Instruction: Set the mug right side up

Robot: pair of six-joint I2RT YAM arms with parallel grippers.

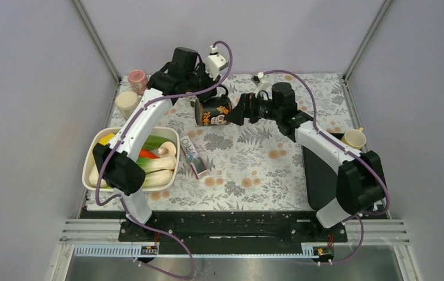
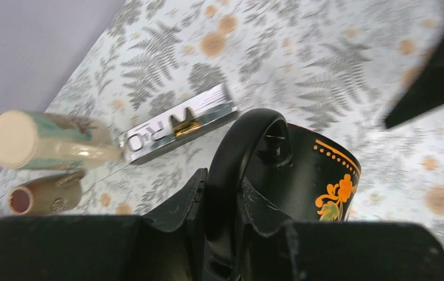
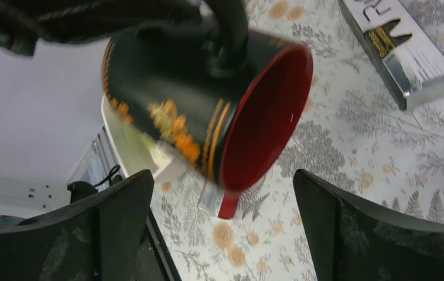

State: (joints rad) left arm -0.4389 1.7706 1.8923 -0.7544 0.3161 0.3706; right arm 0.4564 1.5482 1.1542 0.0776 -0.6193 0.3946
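The mug point(image 1: 212, 111) is black with orange flowers and a red inside. It hangs in the air on its side, above the patterned table. My left gripper point(image 2: 222, 202) is shut on the mug's black handle point(image 2: 240, 158), with one finger on each side of it. In the right wrist view the mug point(image 3: 196, 99) fills the upper middle, its red mouth facing right and down. My right gripper point(image 3: 222, 202) is open, just right of the mug in the top view point(image 1: 235, 111), its fingers wide apart and not touching it.
A silver box point(image 1: 194, 155) lies on the table below the mug. A white tub point(image 1: 94, 146) of vegetables sits at the left. Two cups point(image 1: 127, 102) stand at the back left, a cream mug point(image 1: 354, 139) at the right by a black mat point(image 1: 316, 172).
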